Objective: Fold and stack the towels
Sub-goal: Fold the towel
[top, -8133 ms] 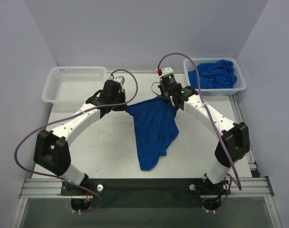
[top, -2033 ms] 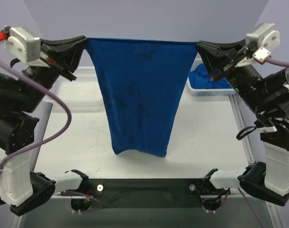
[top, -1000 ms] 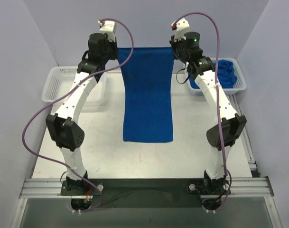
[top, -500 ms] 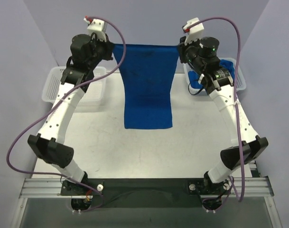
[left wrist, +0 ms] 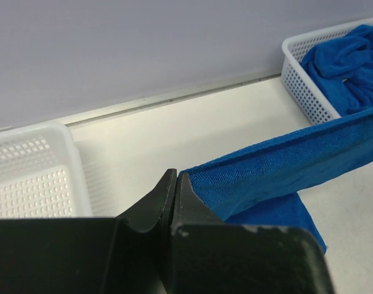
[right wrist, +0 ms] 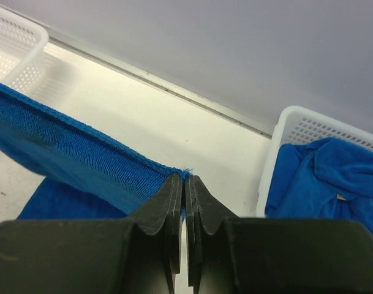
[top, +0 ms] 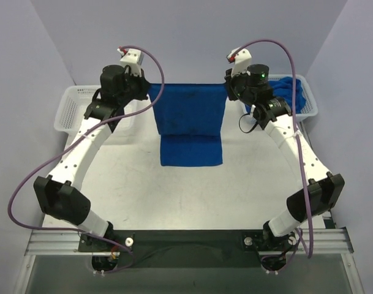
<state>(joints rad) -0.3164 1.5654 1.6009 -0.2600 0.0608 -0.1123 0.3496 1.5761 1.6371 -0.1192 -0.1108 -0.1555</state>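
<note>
Gripping adjacent corners, left hand [left wrist: 176, 178] and right hand [right wrist: 186, 179] clamp one towel [top: 189, 113] taut. Beside the right hand, a white basket [right wrist: 294, 120] holds crumpled towels [right wrist: 333, 174]; another basket [top: 70, 116] flanks the left.

- Held towel [top: 188, 110]: royal-blue terry, stretched taut by its top corners between the left gripper [top: 147, 92] and the right gripper [top: 228, 92], both clamped on it. The upper part hangs; the lower part lies flat beneath.
- Remaining towels [top: 285, 92]: a crumpled blue heap in a basket [right wrist: 273, 153] just beside the right gripper, on its outer side.
</note>
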